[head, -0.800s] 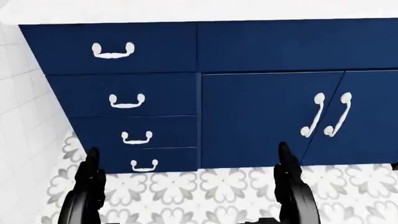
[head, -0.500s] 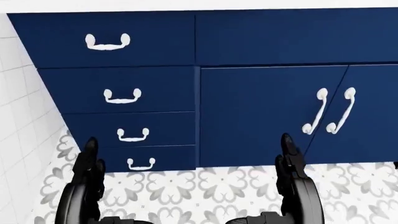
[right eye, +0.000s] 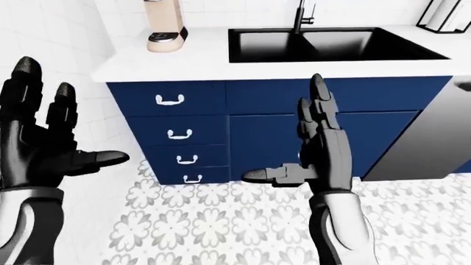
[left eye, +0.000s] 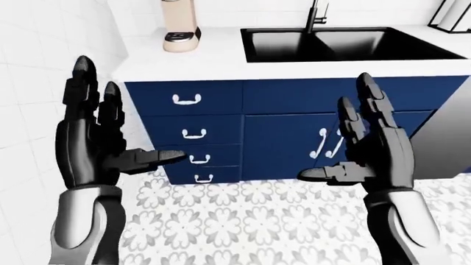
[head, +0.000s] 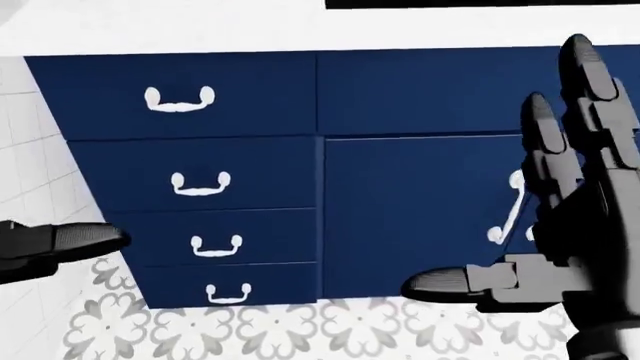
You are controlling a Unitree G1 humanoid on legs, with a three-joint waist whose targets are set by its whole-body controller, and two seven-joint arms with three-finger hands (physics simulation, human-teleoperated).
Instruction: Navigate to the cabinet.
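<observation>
Left hand [left eye: 92,149] raised at left of left-eye view, fingers spread upward, thumb out toward centre, holding nothing. Right hand [left eye: 375,152] same pose at right, splayed wide, empty. Between them, centre frame: navy cabinet [left eye: 287,143] under white countertop [left eye: 213,61]. Four-drawer stack [left eye: 192,130] at its left end with white bail handles, double doors [left eye: 327,146] with paired white pulls partly hidden behind right-hand fingers. Black double sink [left eye: 346,44] with faucet at top centre-right, beige coffee machine [left eye: 180,27] at top left. Grey panel at right edge, probably dishwasher [left eye: 449,138]. Patterned floor tile [left eye: 243,215] visible between hands and cabinet base, so not touching, apart.

Head view: cabinet fills frame, drawers left, door right. Only left thumb tip showing at left edge, right hand large at right, open, overlapping door pulls.

Right-eye view: same layout shifted; right hand near centre, overlapping door panel; left hand at left edge against white wall tile [right eye: 73,44].

Judgement: cabinet lies straight ahead and below both hands, long axis running left-right across frame. Right hand lined up with doors, left with drawer stack; neither clearly nearer. Navigation looks nearly done; only short closing approach left, if any.
</observation>
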